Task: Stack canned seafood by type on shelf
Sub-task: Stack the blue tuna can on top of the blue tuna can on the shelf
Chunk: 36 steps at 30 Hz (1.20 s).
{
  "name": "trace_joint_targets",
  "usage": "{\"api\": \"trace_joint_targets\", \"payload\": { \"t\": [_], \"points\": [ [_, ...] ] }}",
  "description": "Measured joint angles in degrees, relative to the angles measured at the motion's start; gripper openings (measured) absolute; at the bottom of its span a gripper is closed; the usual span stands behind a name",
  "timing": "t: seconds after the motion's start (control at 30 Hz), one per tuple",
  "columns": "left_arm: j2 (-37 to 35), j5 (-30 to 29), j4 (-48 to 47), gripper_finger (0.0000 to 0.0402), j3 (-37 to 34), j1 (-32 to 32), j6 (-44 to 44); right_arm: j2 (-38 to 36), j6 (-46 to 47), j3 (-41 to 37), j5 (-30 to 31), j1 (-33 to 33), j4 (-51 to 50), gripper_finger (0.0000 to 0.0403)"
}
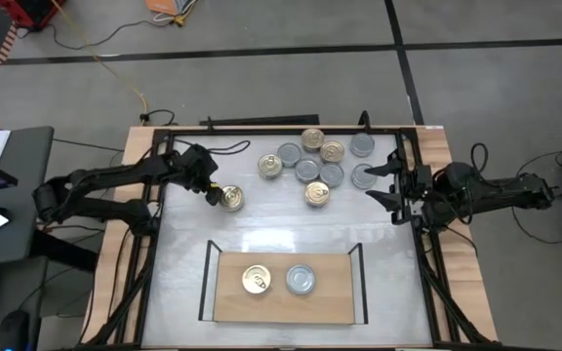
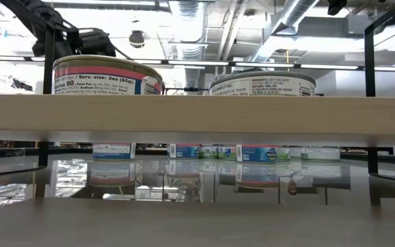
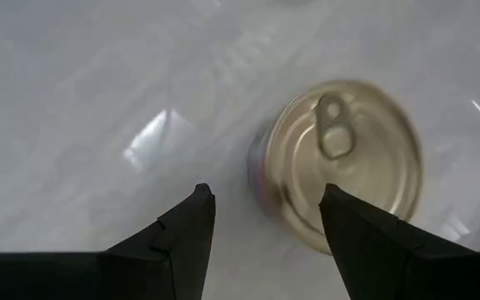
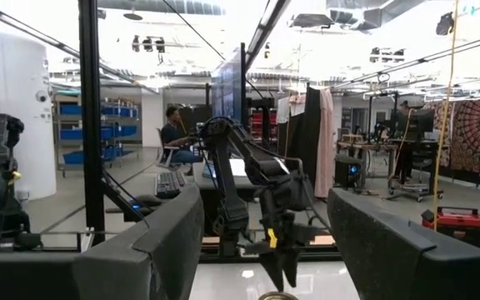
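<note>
Overhead, a white tabletop [image 1: 281, 234] fills the middle of the frame, with a light wooden rectangular shelf board [image 1: 283, 302] with thin black metal uprights at lower centre. Two small round flat tins sit side by side on the board: a gold-lidded tin [image 1: 257, 280] on the left and a silver-grey-lidded tin [image 1: 301, 280] just beside it on the right. In the upper centre, a loose cluster of gold and silver-grey tins [image 1: 318, 161] rests on the tabletop, several touching. Apart from them, toward the left, lies a single gold-lidded tin with a pull tab [image 1: 231, 199].

The dark left tool [image 1: 215, 194] reaches in from the frame's left and hovers right at this lone tin, its two fingers apart and gripping nothing; its wrist view shows the tin beside one finger [image 3: 373, 242], not between them. The dark right tool [image 1: 383, 185] waits at the right edge of the tabletop, near the cluster, fingers spread wide and empty.
</note>
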Motion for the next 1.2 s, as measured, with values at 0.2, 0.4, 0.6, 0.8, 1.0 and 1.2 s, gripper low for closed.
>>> {"api": "trace_joint_targets", "payload": {
  "t": [0.2,0.4,0.6,0.8,1.0,1.2],
  "points": [
    [2.02,0.76,1.16,0.021,-0.44,2.26,1.88,0.0,-0.02,0.0,0.0,-0.04,-0.02,0.0282],
    [2.3,1.8,1.25,0.0183,-0.44,3.27,3.16,0.0,-0.02,0.0,0.0,-0.04,0.0,0.0282],
    [2.26,0.42,1.41,0.0093,-0.44,3.41,4.48,0.0,-0.02,0.0,0.0,-0.04,0.0,0.0282],
    [2.22,-0.43,1.26,0.0008,-0.39,3.41,5.56,0.0,-0.02,0.0,0.01,-0.04,0.02,0.0282],
    [2.22,-2.2,0.36,0.0001,-0.34,3.44,5.33,0.0,-0.02,0.0,0.0,-0.04,0.02,0.0282],
    [2.2,-4.46,-1.72,0.0001,-0.31,4.92,5.19,0.0,-0.02,0.0,0.0,-0.04,0.03,0.0282]
  ]
}}
